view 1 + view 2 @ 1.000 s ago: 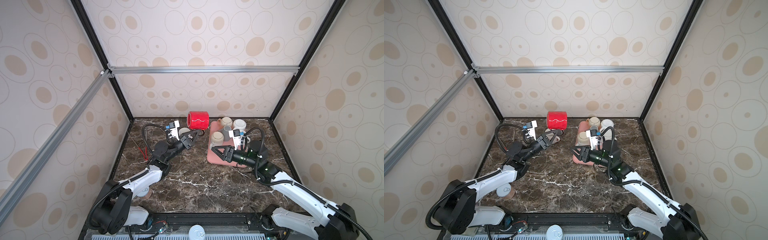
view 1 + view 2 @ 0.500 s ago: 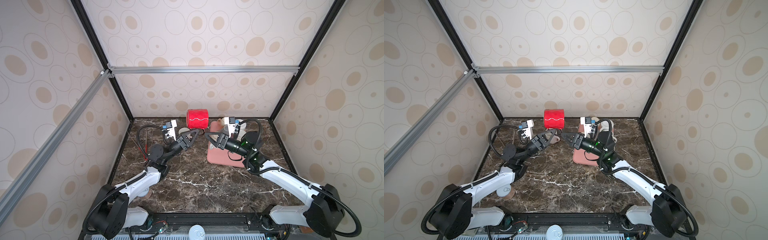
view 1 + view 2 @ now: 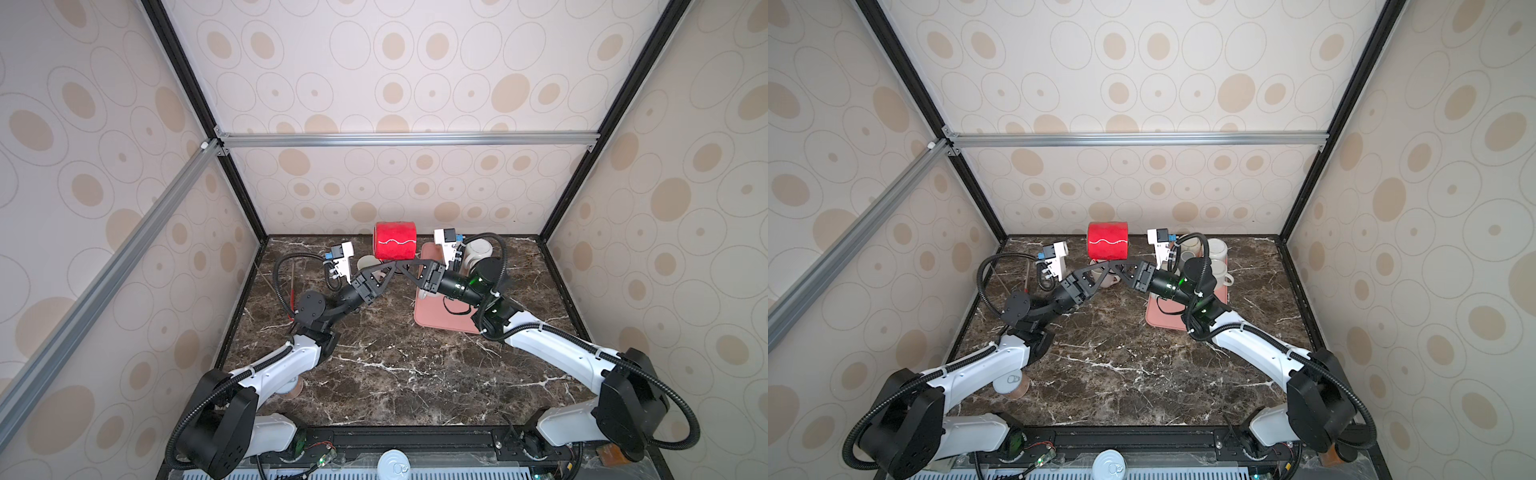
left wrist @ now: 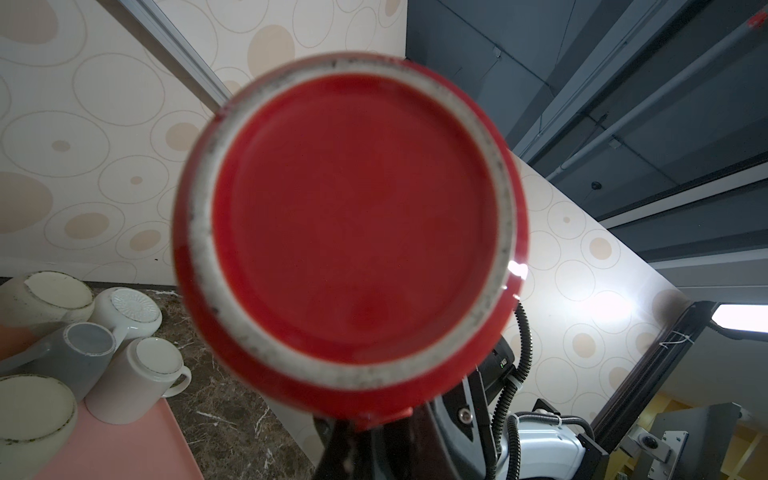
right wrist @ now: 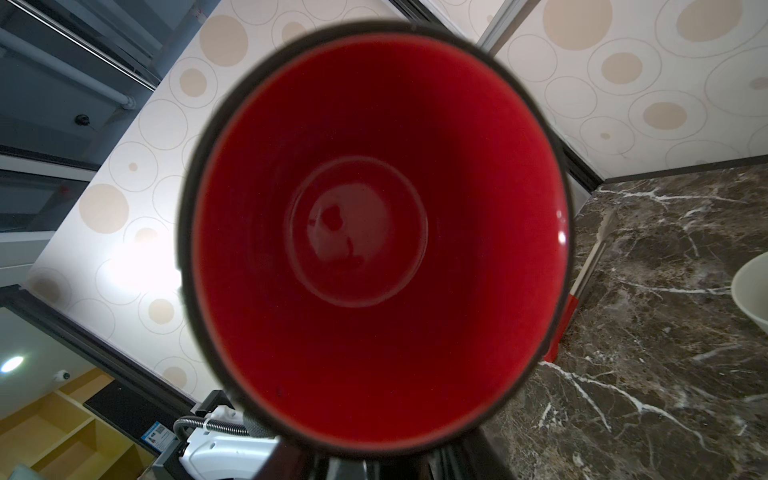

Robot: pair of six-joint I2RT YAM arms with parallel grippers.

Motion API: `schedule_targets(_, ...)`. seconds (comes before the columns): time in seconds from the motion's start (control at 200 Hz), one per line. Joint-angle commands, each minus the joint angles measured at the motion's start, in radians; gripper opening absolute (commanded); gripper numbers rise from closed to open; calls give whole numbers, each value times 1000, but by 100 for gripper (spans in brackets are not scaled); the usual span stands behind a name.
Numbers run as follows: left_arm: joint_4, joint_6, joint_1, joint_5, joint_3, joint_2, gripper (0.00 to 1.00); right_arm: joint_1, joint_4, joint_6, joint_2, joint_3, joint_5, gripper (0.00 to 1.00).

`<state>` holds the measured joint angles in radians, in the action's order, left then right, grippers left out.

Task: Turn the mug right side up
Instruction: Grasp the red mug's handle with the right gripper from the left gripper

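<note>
So in both top views the red mug [image 3: 395, 245] [image 3: 1107, 240] is seen held on its side above the back of the worktop [image 3: 395, 365]. The left gripper [image 3: 388, 266] is clamped onto it from below and the right gripper [image 3: 409, 265] is right beside. In the left wrist view only the mug's base is shown. In the right wrist view its open mouth is shown, and tbh whether that gripper is clenched can't be told.

A: What differs from 1 second ago?
B: The right gripper [image 3: 404, 266] is no longer low over the pink tray [image 3: 440, 322], right of centre.
A: Where is it?
B: Centre frame, just under the red mug [image 3: 395, 245], its tip beside the left gripper [image 3: 386, 268].
</note>
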<state>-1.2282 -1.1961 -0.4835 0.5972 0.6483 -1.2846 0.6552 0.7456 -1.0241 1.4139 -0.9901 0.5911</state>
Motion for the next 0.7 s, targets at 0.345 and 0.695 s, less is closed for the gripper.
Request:
schedule_targets(0.345,-122,-3,12,29,-17,83,0,20,142,-71,29,-20,-4,0)
schedule_targets(0.695,-100,-7,29,41,-27,100,17,25,252,-127,70,-13,-24,0)
